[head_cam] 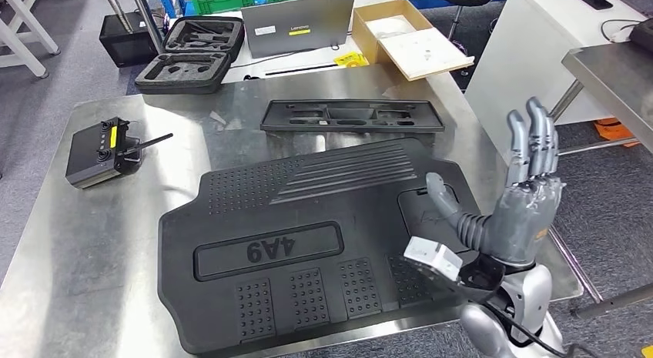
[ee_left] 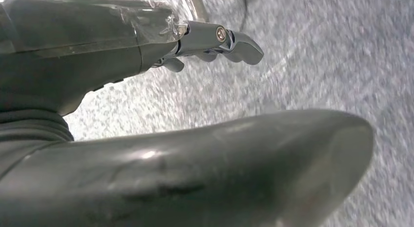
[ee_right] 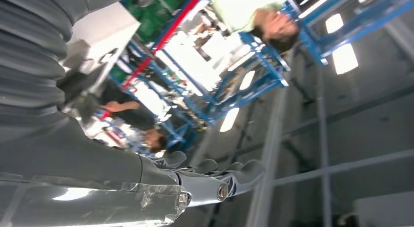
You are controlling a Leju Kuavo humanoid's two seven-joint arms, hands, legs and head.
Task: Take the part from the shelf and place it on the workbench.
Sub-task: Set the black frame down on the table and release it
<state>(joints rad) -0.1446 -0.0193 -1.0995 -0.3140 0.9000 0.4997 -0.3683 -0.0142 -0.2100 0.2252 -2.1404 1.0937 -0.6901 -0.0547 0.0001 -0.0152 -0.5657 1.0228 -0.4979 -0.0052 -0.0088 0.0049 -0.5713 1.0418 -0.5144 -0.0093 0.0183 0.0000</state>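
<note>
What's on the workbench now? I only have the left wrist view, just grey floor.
Observer: A large black ribbed plastic panel marked 4A9 lies flat on the steel workbench.
Operator: Is the right hand holding it?
Observer: No, the right hand stands upright at the panel's right end, fingers straight, holding nothing.
Operator: Anything else there?
Observer: A black remote controller with a yellow label sits near the left edge.

Large black part cut off below, floor seemingly blurred
</note>
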